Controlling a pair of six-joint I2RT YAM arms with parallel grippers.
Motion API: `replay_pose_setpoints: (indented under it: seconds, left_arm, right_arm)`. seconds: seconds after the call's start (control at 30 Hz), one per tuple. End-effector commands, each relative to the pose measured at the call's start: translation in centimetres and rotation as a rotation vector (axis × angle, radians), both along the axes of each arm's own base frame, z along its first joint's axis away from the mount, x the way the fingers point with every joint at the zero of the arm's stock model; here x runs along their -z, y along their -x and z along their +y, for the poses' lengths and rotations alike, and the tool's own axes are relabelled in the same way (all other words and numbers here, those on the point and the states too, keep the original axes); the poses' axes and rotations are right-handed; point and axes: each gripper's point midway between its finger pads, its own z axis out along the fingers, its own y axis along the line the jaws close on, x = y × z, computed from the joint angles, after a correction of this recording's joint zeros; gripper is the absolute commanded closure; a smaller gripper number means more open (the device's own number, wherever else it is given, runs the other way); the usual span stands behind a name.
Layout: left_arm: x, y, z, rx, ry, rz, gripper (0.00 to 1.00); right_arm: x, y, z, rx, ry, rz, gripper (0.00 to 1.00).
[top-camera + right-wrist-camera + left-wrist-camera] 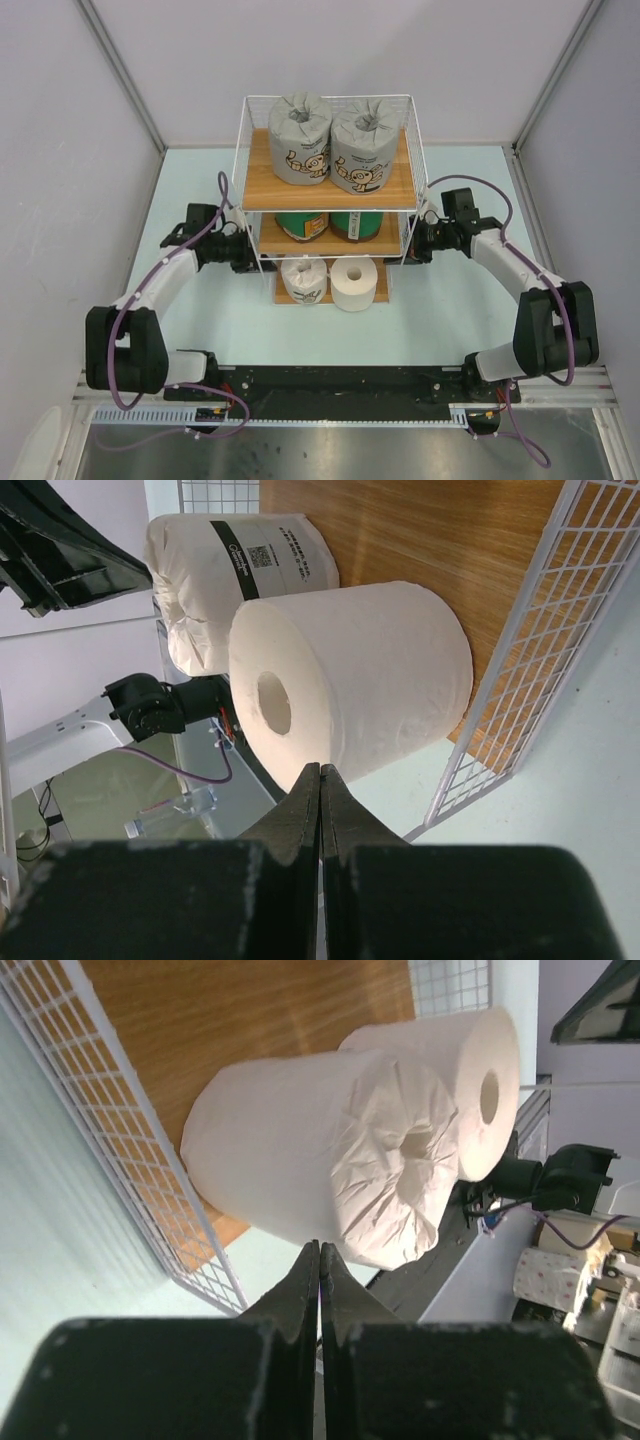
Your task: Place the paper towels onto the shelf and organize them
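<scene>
Shelf [262,182], three boards in a wire frame, all six rolls aboard
- Top board: grey rolls [301,138], a pair side by side
- Middle board: green rolls [303,224], a pair, largely hidden under the top board
- Bottom board: wrapped white roll [320,1155] and bare white roll [350,675], side by side near the shelf's front edge
- Left gripper [318,1249], at the shelf's left side: fingers pressed together, holding nothing
- Right gripper [320,770], at the shelf's right side: the same

Step judged: nudging the bottom rolls into place. Push the bottom rolls gently with the closed fingers, keeping both arms clear of the wire mesh

Unclear: whether the bottom rolls overhang the shelf's front edge; the backs of the lower boards are unseen
</scene>
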Motion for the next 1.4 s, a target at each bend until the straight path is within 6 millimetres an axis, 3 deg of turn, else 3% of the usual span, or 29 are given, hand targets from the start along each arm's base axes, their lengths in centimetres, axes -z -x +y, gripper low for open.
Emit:
replay_pose_setpoints:
  seconds: [0.0,0.23,0.57,1.37]
  left_arm:
    - [-0.4,0.2,-0.4,0.043,-0.013,0.015,1.00]
    - [-0.1,0.2,-1.8,0.121,-0.008,0.040,1.00]
    - [0.4,0.3,-1.9,0.148,-0.028,0.054,1.00]
    - [0.6,0.3,-2.0,0.157,-0.045,0.041,1.00]
  right_arm:
    - [-1.2,-0.7,0.5,-0.031,-0.017,-0.039,1.00]
    - [-0.7,-0.5,0.4,-0.070,-0.001,-0.028,1.00]
    - [0.4,-0.8,0.9,-0.123,0.012,-0.003,1.00]
    - [1.9,1.9,0.9,-0.219,0.097,0.052,1.00]
